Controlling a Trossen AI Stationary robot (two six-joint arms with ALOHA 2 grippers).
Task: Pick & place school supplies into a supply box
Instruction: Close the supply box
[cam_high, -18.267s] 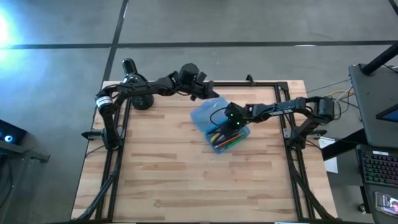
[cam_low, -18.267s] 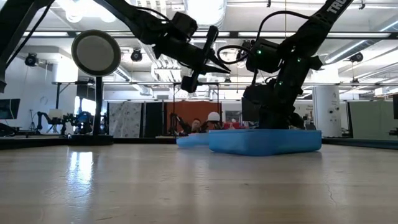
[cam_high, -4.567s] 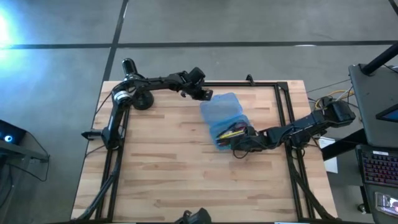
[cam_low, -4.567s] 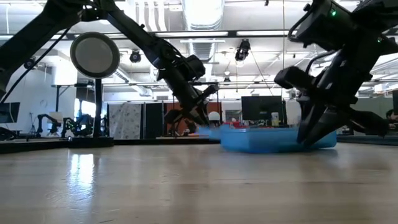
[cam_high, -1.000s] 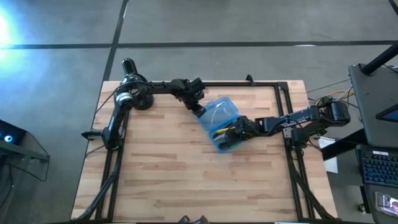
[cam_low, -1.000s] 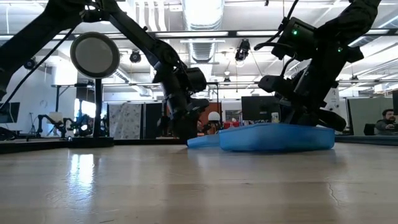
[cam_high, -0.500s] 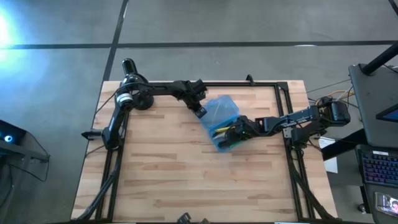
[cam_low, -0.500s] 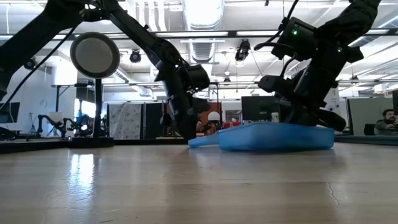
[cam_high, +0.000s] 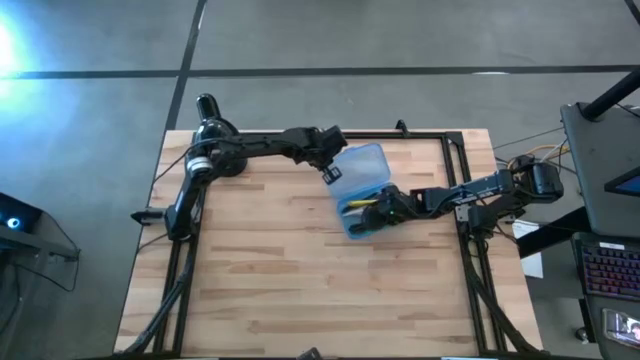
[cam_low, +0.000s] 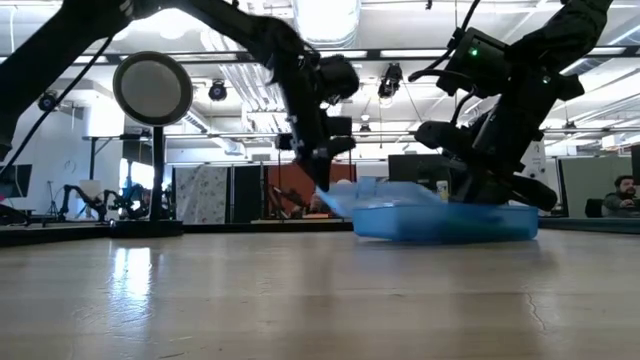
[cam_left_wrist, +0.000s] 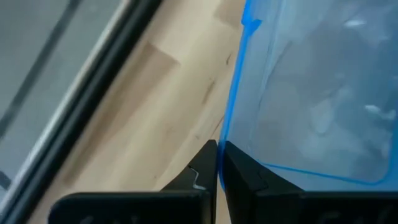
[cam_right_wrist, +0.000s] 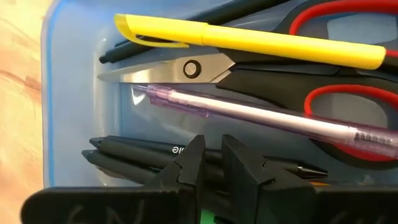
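Note:
The supply box is a translucent blue case; its tray (cam_high: 362, 222) sits on the table and its hinged lid (cam_high: 362, 168) stands tilted up above it (cam_low: 385, 195). In the tray lie a yellow pen (cam_right_wrist: 249, 40), red-handled scissors (cam_right_wrist: 348, 106), a pale purple pen (cam_right_wrist: 261, 115) and black pens (cam_right_wrist: 137, 152). My left gripper (cam_high: 330, 172) is shut on the lid. My right gripper (cam_high: 378, 212) is shut, its fingertips down inside the tray just over the black pens (cam_right_wrist: 211, 155). My left gripper pinches the lid's blue rim near a corner (cam_left_wrist: 231, 155) between its two fingers, coming slanting down from the table's left. The held side of the lid is lifted clear of the table and the lid is tilted, its other side at the tray. My right gripper has its shut fingers (cam_right_wrist: 242, 165) over the black pens; I cannot tell whether they touch.
A black desk lamp (cam_high: 210, 130) stands at the table's far left corner, its round head (cam_low: 153, 88) high in the low view. The wooden table top (cam_high: 280, 290) lies bare toward the near edge. A black frame rail (cam_high: 400, 135) runs along the far edge.
My left gripper has risen from table height and shifted a little toward the table's right, keeping its hold on the lid. The lid's held side has come up off the table and swung toward the tray, while its tray side stayed in place.

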